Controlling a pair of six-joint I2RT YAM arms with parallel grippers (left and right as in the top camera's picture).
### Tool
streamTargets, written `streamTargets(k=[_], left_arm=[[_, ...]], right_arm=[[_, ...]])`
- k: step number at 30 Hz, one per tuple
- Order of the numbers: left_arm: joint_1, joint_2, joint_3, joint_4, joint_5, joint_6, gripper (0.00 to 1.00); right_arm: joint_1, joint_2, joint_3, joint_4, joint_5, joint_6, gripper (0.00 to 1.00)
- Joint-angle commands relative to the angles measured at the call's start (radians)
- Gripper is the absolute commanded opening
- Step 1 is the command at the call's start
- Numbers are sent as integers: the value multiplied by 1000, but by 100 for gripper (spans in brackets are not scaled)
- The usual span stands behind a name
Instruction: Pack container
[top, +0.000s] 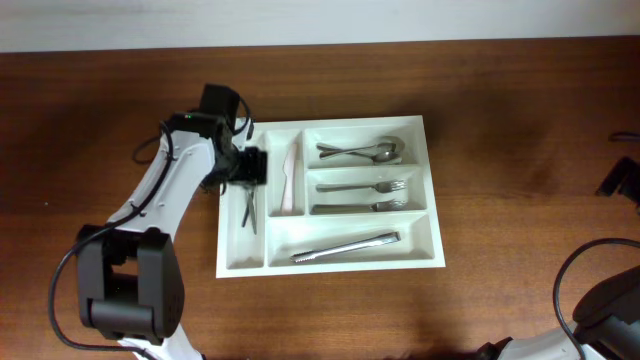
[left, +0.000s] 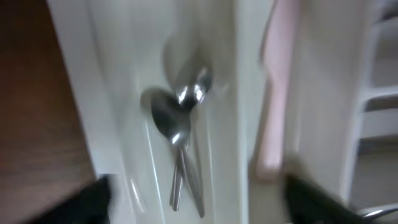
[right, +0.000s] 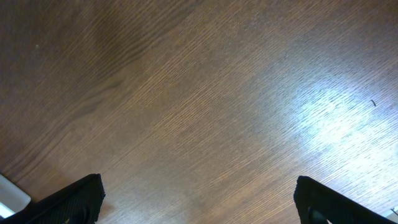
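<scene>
A white cutlery tray (top: 430, 190) lies on the wooden table. Its far-left slot holds two small spoons (top: 249, 210), which show blurred in the left wrist view (left: 180, 130). The slot beside it holds a pale pink knife (top: 290, 178), also in the left wrist view (left: 272, 93). Other slots hold spoons (top: 362, 151), forks (top: 365, 196) and tongs (top: 346, 247). My left gripper (top: 248, 170) hovers over the tray's left slots, open and empty, its fingers (left: 199, 202) wide apart. My right gripper (right: 198, 199) is open and empty over bare wood.
The right arm (top: 610, 300) rests at the table's front right corner, far from the tray. A black object (top: 622, 178) sits at the right edge. A white corner (right: 11, 193) shows at the left of the right wrist view.
</scene>
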Motion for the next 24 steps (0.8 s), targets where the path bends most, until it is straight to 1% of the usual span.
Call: streamTargets(k=[1,6,8,11,14,19,24], left_arm=[[14,-33,125,-6,-2,58,99],[42,-111,272,-18,-5,145,99],[58,-156,304,-27,-6,177,99],[91,-240,309,-45,-50,182,99],[145,-335,309,-105,-90,183,99],[243,-474,307,-222,-63,183,99],[285,-619,256,-351,-16,182,99]], right_arm=[[3,-3,-1,2,13,8,99],[3,-3,-1,2,13,8,99],[3,-3,-1,2,13,8,99],[3,-3,-1,2,13,8,99],[3,-3,-1,2,13,8,99],[3,-3,-1,2,13,8,99],[3,-3,-1,2,13,8,99]])
